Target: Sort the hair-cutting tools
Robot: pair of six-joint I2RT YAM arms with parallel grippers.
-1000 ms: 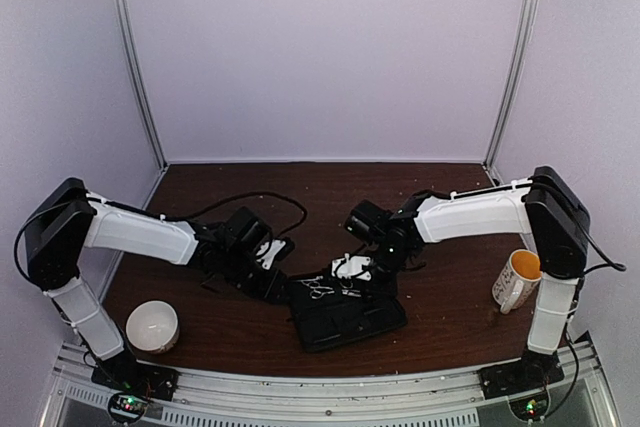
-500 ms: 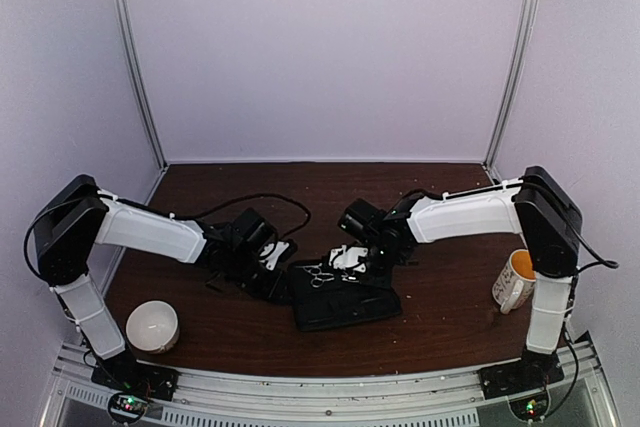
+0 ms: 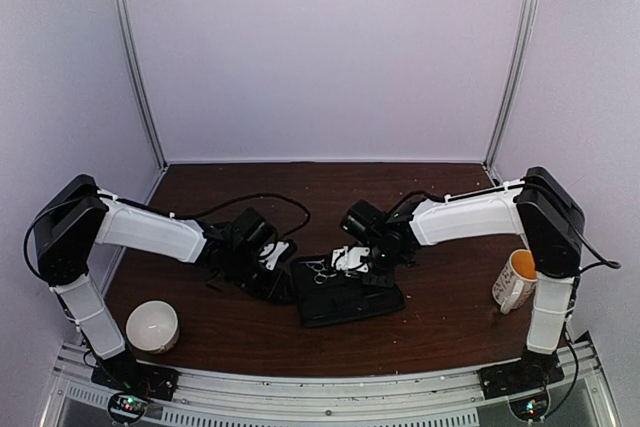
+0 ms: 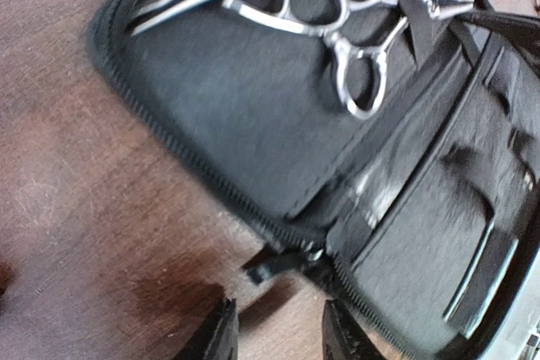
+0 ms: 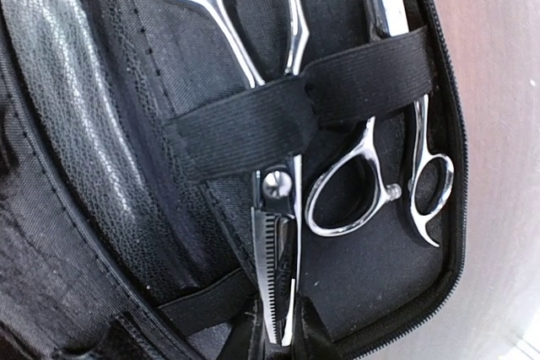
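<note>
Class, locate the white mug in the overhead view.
The white mug sits far right in the top view, beside the right arm, right of the black case.

- Toothed scissors (image 5: 277, 181): slim, silver, shut, with fine teeth along one blade and a round pivot screw. They lie flat in the open black case (image 3: 345, 307) at the middle of the table, with the shanks tucked under a black elastic strap (image 5: 253, 128). The blade tips sit pinched between the fingers of the right hand (image 5: 278, 339).
- Plain scissors (image 5: 390, 193): slim, silver, with two ring loops and a small hooked finger rest. They lie flat just beside the toothed pair, pointing the opposite way and held under the same strap, next to the case's zipped edge.
</note>
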